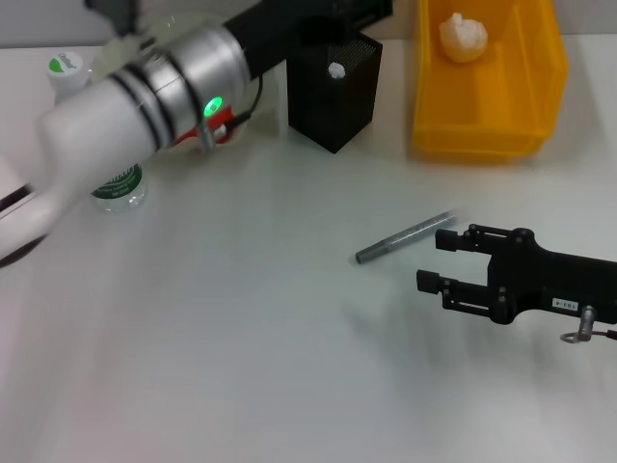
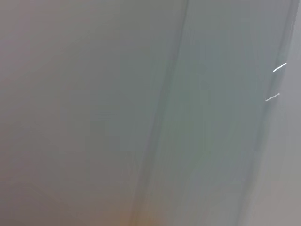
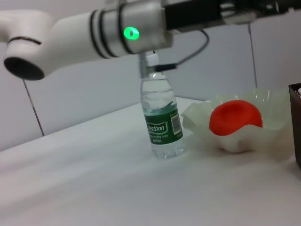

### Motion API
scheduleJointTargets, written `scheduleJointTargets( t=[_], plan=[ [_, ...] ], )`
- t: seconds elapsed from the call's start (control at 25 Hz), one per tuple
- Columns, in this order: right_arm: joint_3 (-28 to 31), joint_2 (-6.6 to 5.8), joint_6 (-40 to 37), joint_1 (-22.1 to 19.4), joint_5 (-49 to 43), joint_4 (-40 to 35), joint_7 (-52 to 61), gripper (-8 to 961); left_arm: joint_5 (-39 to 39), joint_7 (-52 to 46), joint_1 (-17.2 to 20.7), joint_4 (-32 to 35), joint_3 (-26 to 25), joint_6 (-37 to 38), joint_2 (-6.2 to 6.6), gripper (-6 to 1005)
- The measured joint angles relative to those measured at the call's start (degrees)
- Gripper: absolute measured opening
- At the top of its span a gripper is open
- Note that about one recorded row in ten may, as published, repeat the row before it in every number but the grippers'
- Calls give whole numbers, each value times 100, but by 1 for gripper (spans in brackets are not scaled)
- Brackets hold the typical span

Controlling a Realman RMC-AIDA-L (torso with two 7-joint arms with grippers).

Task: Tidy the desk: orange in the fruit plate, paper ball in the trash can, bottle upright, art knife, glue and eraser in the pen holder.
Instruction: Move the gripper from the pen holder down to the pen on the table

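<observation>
— Hovering our right gripper (image 1: 436,260) beside the knife (image 1: 405,237), jaws spread?
— Yes, we're lining up to grab it for the pen holder (image 1: 335,89); left gripper's hidden.

The surface (image 1: 241,338) is smooth, white and matt. Just beside the black matt right claw (image 1: 432,260) lies a dull grey metal art knife (image 1: 405,237). The bottle (image 3: 161,120) is clear shiny plastic with a green paper label, and the trash can (image 1: 482,96) is glossy yellow plastic.
</observation>
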Motion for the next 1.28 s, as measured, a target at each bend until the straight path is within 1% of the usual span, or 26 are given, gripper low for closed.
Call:
scheduleJointTargets(
  t=[0.08,0.12,0.16,0.28,0.32,0.36,0.44,0.56,0.6,0.64,0.68,0.76,0.8,0.84,0.88,0.92,0.96,1.04,1.08,1.12,1.16,1.2,1.24,1.28],
  plan=[
    [48,-4,-1,0,1,1,1,653,511,-488,308,161,-117,813,102,815],
    [84,-4,-9,0,6,2,0,653,713,-666,410,202,-172,1113,142,815],
    [133,-8,-28,0,27,1,0,652,1025,-926,556,246,-299,1559,225,815],
    [206,-19,-93,0,150,2,3,651,1818,-1524,840,142,-842,2687,386,815],
    [212,-21,-109,0,190,1,12,650,1983,-1611,883,93,-972,2871,410,815],
    [217,-23,-117,-3,218,-1,19,650,2305,-1742,958,-6,-1222,3213,452,815],
    [234,-25,-137,-6,244,-19,43,649,2764,-1830,1045,-131,-1569,3634,511,815],
    [314,-26,-145,1,249,-54,138,647,3354,-1824,1151,-194,-1888,4036,580,815],
    [422,-32,-153,27,252,-143,376,646,3860,-1795,1193,-195,-2064,4190,617,815],
    [422,-32,-153,27,252,-143,376,646,3860,-1795,1193,-195,-2064,4190,617,815],
    [462,-43,-173,46,252,-205,519,645,4030,-1790,1205,-196,-2146,4216,622,815],
    [498,-83,-254,106,239,-320,817,644,4342,-1768,1244,-197,-2376,4230,596,815],
    [479,-112,-308,153,207,-358,910,644,4342,-1768,1244,-197,-2376,4230,596,815],
    [479,-112,-308,153,207,-358,910,643,4432,-1746,1257,-198,-2457,4233,570,815],
    [464,-117,-317,165,193,-358,900,643,4620,-1669,1270,-200,-2617,4236,502,815],
    [453,-117,-316,160,168,-359,815,642,4708,-1643,1271,-199,-2672,4229,457,815],
    [449,-111,-314,142,133,-360,714,642,4747,-1633,1269,-196,-2690,4218,434,815],
    [453,-91,-296,94,17,-360,547,641,4747,-1633,1269,-196,-2690,4218,434,815],
    [462,-84,-290,71,-67,-360,503,640,4789,-1632,1257,-191,-2699,4200,402,815],
    [475,-84,-291,42,-180,-359,482,639,4850,-1631,1181,-166,-2713,4122,296,815],
    [485,-84,-293,17,-268,-359,474,639,4850,-1631,1181,-166,-2713,4122,296,815],
    [488,-76,-289,-60,-450,-351,448,638,4855,-1631,1118,-145,-2713,4027,210,815],
    [488,-76,-289,-60,-450,-351,448,638,4855,-1631,1118,-145,-2713,4027,210,815],
    [492,-68,-279,-110,-515,-351,415,637,4861,-1631,1049,-130,-2700,3888,122,815]
  ],
)
